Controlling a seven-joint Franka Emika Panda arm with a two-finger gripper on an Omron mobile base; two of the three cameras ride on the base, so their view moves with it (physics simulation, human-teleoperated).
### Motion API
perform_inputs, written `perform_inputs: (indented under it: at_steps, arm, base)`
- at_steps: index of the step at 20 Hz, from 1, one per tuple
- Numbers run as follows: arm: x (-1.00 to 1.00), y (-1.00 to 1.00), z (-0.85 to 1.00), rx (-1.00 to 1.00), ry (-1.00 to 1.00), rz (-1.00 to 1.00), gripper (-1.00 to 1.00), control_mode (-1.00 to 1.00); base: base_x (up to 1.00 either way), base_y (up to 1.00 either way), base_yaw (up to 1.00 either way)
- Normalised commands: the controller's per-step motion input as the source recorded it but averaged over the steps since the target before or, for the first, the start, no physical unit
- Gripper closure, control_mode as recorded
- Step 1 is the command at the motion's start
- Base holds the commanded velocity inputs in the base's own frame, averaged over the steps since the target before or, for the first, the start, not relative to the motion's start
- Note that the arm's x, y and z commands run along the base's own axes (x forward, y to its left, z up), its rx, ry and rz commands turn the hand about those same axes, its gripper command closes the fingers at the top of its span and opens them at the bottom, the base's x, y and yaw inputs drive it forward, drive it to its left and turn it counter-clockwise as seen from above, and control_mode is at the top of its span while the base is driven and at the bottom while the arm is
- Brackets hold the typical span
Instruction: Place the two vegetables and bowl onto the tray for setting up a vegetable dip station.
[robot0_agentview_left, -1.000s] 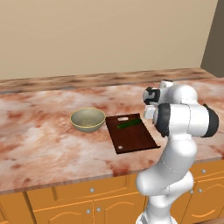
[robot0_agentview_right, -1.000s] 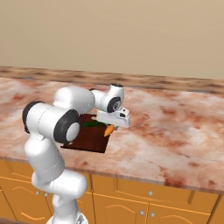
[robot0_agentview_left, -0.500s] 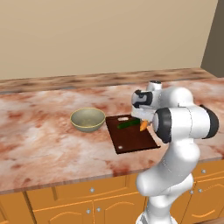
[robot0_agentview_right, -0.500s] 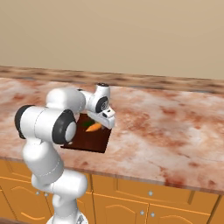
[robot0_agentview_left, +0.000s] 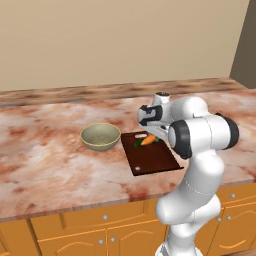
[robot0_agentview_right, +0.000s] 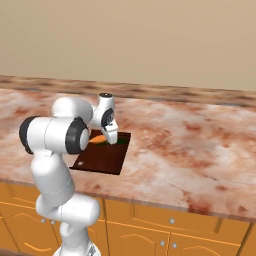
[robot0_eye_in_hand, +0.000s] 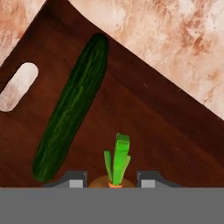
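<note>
Carrot (robot0_eye_in_hand: 114, 177) in gripper (robot0_eye_in_hand: 111, 180), above cucumber-laden tray (robot0_eye_in_hand: 144, 131)

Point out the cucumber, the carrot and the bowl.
cucumber (robot0_eye_in_hand: 72, 109): hand view, middle of its dark green body, lying on the board.
carrot (robot0_agentview_left: 148, 140): left base view, its orange body, at the gripper over the board.
bowl (robot0_agentview_left: 100, 136): left base view, its speckled inside, on the counter.

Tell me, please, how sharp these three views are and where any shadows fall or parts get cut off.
Left base view: evenly lit, no glare, a soft shadow beside the bowl on the counter. Right base view: the arm blocks much of the tray; the carrot is small. Hand view: sharpest, the cucumber lies crisp on the tray, while the carrot between the hand's fingers is cropped at the bottom.
</note>
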Motion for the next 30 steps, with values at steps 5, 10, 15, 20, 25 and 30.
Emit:
perform_inputs:
  at_steps: [5, 10, 15, 20, 25, 30]
  arm:
    - [0.46, 0.08, 0.00, 0.00, 0.00, -0.18, 1.00, -1.00]
    - [0.14, -0.02, 0.00, 0.00, 0.01, -0.01, 1.00, -1.00]
    - [0.14, 0.00, -0.03, 0.00, 0.00, 0.00, 1.00, -1.00]
    - [0.07, 0.00, -0.24, 0.00, 0.00, 0.00, 1.00, -1.00]
    - [0.01, 0.00, -0.29, 0.00, 0.00, 0.00, 1.00, -1.00]
    - [0.00, 0.00, -0.17, 0.00, 0.00, 0.00, 1.00, -1.00]
  base:
    - [0.00, 0.00, 0.00]
    - [0.00, 0.00, 0.00]
    - [0.00, 0.00, 0.00]
    - [0.00, 0.00, 0.00]
    - [0.00, 0.00, 0.00]
    - [0.00, 0.00, 0.00]
